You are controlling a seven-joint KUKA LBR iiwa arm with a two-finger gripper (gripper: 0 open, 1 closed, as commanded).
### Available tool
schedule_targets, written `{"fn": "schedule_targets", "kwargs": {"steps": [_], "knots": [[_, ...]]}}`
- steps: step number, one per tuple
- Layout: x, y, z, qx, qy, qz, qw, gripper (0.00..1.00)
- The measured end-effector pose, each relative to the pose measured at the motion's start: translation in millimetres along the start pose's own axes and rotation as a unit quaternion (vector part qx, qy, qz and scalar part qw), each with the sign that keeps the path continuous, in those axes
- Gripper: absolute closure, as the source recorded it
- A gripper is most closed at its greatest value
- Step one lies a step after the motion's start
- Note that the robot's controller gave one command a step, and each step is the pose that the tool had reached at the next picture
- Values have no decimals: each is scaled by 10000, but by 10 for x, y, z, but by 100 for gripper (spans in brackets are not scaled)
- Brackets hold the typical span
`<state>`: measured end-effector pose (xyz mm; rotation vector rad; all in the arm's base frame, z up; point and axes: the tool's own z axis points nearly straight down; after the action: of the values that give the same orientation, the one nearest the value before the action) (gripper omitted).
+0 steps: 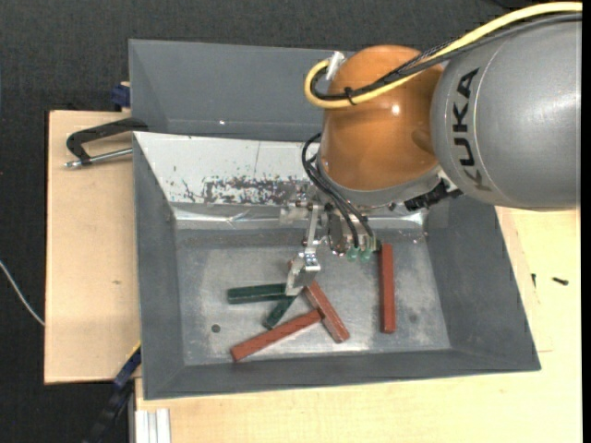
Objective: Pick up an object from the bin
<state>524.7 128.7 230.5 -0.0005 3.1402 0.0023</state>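
Note:
My gripper [298, 280] hangs low in the middle of the bin, its tip down among a small cluster of sticks. Right at the tip lie a dark green stick [256, 293] pointing left and a second dark green stick [277, 315] angled beneath it. A short red-brown bar [327, 311] slants away from the tip to the lower right. A longer red-brown bar [277, 337] lies under these, its right end meeting the short bar near the middle. Whether the tip touches any of them is hidden.
Another red-brown bar [388, 288] lies lengthwise on the bin floor to the right, apart from the cluster. The orange cover and the grey arm loom over the bin's upper right. Bare floor stretches along the left and front.

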Motion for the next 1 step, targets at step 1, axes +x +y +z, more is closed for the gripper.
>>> {"fn": "schedule_targets", "kwargs": {"steps": [1], "knots": [[-27,50,758,-5,-16,251,9997,0]]}}
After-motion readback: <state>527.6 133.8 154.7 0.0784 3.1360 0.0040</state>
